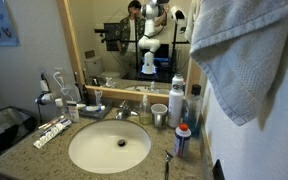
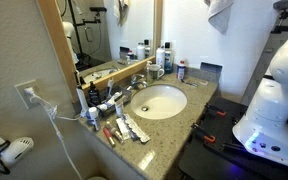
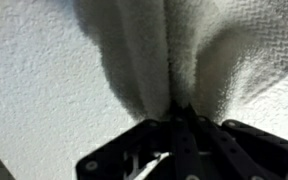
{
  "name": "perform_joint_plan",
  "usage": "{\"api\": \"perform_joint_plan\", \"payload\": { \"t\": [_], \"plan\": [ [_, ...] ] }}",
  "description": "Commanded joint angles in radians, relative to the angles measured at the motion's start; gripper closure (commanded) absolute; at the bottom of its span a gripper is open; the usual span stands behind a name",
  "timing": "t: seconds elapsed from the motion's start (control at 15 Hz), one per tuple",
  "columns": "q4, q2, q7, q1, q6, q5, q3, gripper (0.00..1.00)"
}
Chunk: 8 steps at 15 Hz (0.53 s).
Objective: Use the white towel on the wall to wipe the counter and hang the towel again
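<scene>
The white towel (image 3: 169, 50) is bunched between my gripper's (image 3: 174, 112) black fingers, which are shut on it right against the textured white wall (image 3: 34, 70). In both exterior views the towel (image 1: 239, 45) (image 2: 219, 10) hangs high on the wall (image 2: 234, 50), above the far end of the counter. The speckled granite counter (image 1: 34, 158) (image 2: 194, 100) lies below with its oval white sink (image 1: 109, 147) (image 2: 159, 101). The gripper itself does not show in the exterior views.
Bottles, cups and toiletries (image 1: 169, 105) (image 2: 149, 55) crowd the counter by the wood-framed mirror (image 1: 134, 40). The chrome faucet (image 1: 124, 113) stands behind the sink. Toothpaste tubes (image 2: 129, 128) lie to the left of the sink. The robot's white body (image 2: 274, 100) stands beside the counter.
</scene>
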Motion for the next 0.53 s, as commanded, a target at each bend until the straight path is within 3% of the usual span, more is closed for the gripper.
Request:
{"api": "perform_joint_plan", "payload": {
  "t": [0.0,0.47],
  "plan": [
    [0.103,0.097,-0.034,-0.033,0.090,0.067,-0.031,0.99],
    [0.128,0.166,-0.105,-0.077,0.167,0.224,-0.033,0.99]
  ]
}}
